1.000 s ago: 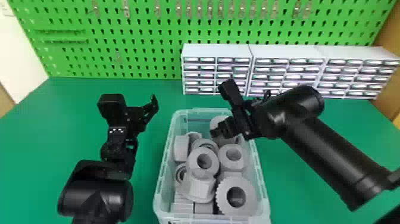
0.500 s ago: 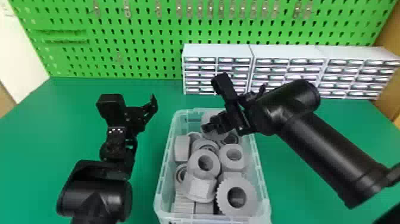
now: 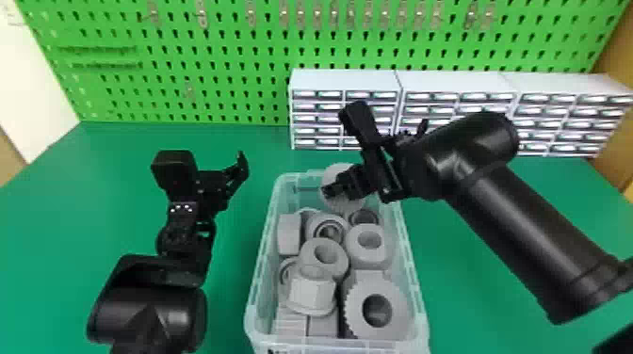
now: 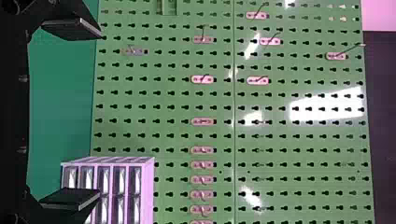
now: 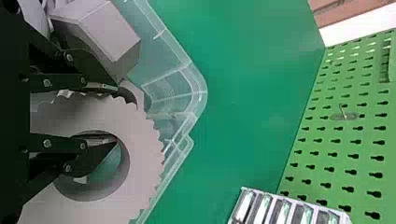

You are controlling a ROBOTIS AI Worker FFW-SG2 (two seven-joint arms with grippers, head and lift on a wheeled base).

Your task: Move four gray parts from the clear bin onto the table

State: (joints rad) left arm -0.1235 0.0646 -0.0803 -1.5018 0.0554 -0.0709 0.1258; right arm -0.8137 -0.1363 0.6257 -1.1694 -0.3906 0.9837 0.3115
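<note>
My right gripper (image 3: 335, 187) is clamped on a toothed gray part (image 5: 144, 140), one finger inside its bore, near the clear bin's (image 3: 262, 254) far edge; my left gripper (image 3: 240, 167) stands open

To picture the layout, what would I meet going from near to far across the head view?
Near toothed gray ring, plain gray ring, far toothed gray ring, white drawers, green pegboard.

One clear bin (image 3: 262, 263), three drawer cabinets (image 3: 346, 80), two toothed gray parts (image 3: 400, 301)
</note>
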